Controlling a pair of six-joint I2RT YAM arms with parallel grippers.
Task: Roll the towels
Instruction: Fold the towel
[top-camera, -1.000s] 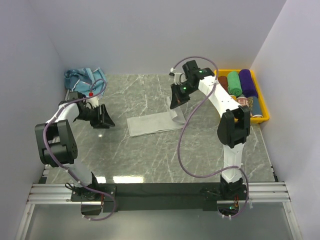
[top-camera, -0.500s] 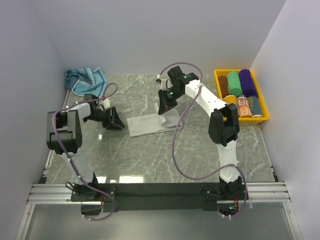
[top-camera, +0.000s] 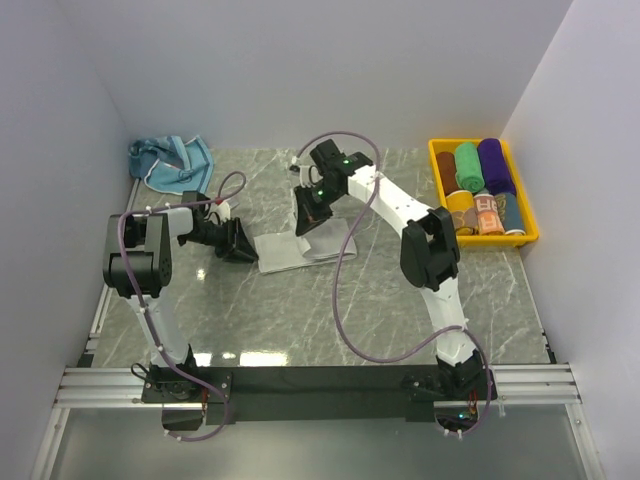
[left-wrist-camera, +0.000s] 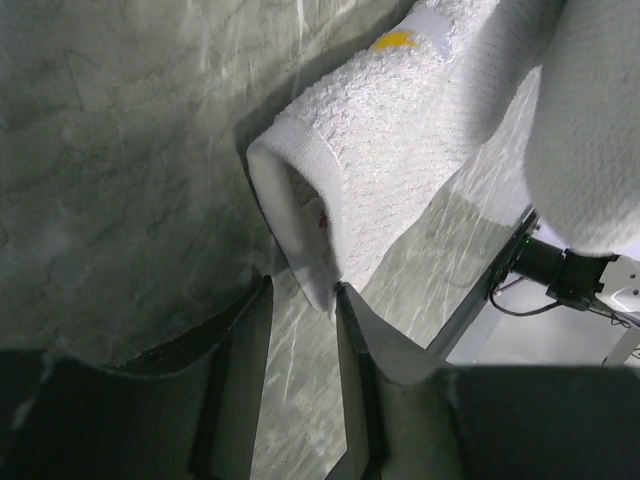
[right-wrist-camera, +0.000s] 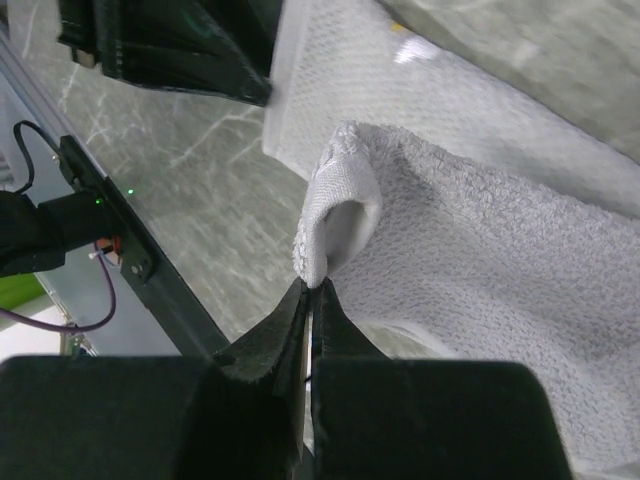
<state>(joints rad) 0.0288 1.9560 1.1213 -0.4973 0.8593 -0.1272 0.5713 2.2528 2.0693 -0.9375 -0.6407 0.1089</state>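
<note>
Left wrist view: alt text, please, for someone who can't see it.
The left tool stands open astride the folded corner of a white towel lying on the marble table. More of the towel looms blurred at top right.

a pale towel lies on the marble surface between the two arms. the left fingers sit low at its left edge. the right fingers point down at its far edge. a crumpled blue towel lies in the far left corner. at far right, a yellow bin holds short rolls: green roll, purple roll, brown roll, orange roll.
</note>
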